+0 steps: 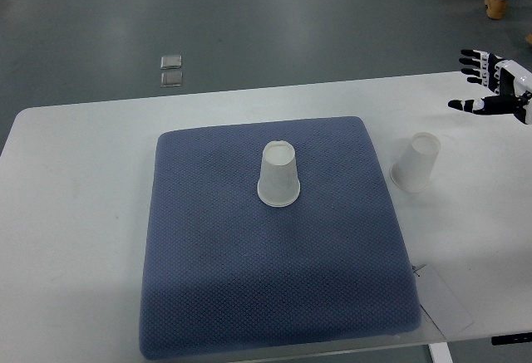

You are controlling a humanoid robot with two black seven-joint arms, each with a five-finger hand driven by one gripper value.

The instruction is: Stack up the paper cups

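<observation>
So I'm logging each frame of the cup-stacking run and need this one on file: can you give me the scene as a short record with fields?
surface: white table with a blue mat on it
cup on mat: white paper cup, upside down, near the mat's middle
cup off mat: second paper cup, upside down on the bare table right of the mat
stacking: not yet done, cups apart
right hand: open, holds nothing, beyond the second cup
left hand: not in view

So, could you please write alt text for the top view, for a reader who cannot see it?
Two white paper cups stand upside down and unstacked: one cup on a blue mat, the other cup on the white table beside it. The right hand hovers open at the right edge.
</observation>
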